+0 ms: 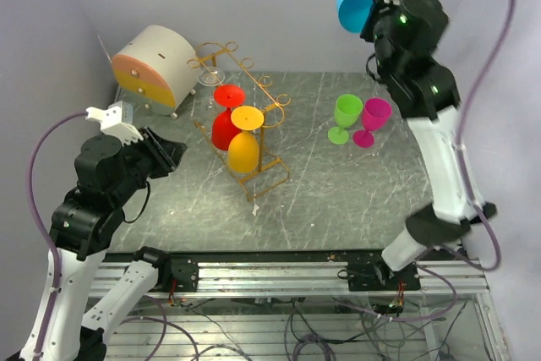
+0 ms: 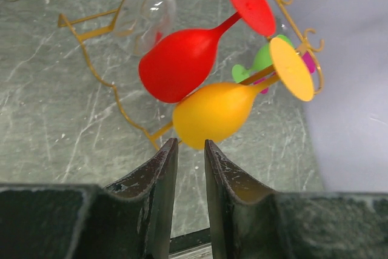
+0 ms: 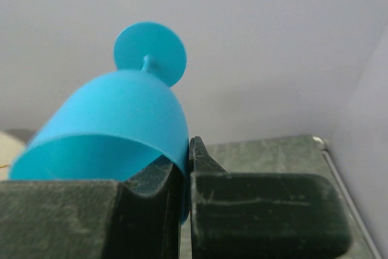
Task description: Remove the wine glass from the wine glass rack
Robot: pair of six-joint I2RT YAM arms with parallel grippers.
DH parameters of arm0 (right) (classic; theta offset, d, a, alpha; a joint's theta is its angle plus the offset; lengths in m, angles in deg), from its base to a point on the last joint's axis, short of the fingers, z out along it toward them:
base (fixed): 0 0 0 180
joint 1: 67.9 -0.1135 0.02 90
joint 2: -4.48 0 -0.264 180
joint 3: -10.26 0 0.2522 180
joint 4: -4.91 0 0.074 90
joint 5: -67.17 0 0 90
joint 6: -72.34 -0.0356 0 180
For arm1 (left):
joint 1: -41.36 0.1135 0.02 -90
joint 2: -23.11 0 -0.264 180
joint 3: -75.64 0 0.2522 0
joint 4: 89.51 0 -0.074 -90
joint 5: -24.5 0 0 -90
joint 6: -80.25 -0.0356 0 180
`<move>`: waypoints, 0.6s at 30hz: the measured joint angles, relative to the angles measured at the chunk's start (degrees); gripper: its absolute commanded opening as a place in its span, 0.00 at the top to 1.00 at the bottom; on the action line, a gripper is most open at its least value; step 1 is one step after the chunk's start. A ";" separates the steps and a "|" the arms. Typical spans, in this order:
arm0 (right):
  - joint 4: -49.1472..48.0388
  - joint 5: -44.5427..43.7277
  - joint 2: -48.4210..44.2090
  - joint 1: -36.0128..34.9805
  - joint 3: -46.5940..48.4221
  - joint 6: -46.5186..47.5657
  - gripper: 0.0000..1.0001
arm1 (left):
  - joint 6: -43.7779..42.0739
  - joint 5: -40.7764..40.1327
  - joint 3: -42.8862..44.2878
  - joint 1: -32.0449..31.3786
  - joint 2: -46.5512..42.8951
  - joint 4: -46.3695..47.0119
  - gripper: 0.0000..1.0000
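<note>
My right tool (image 3: 187, 150) is pinching the rim wall of the blue wine glass (image 3: 115, 119), one finger inside the bowl and one outside. The glass is held high over the far right of the table (image 1: 338, 183), tipped with its foot pointing up and away. It is well clear of the gold wine glass rack (image 1: 267, 82).

On the rack I see a red glass (image 1: 224, 128) and a yellow glass (image 1: 243, 151) hanging bowl-down, plus a clear glass (image 2: 151, 13) behind them. My left tool (image 2: 191, 144) hangs in the air left of the rack, its fingers drawn nearly together and gripping nothing. A green glass (image 1: 347, 112) and a magenta glass (image 1: 375, 114) stand upright side by side right of the rack. A round drawer box (image 1: 156, 65) sits at the far left.
</note>
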 measured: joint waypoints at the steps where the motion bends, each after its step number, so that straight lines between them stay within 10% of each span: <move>1: 1.38 0.70 3.63 3.04 2.75 -0.55 1.00 | -0.44 -0.63 -1.11 0.00 -0.55 -0.02 0.66; 8: 11.50 14.56 20.22 19.28 8.04 -6.54 1.00 | -2.05 -3.76 -5.27 0.00 -6.01 -1.46 0.66; 18: 17.33 28.52 30.12 21.68 6.86 -9.46 1.00 | -3.43 -8.76 -13.14 0.00 -13.64 -2.64 0.67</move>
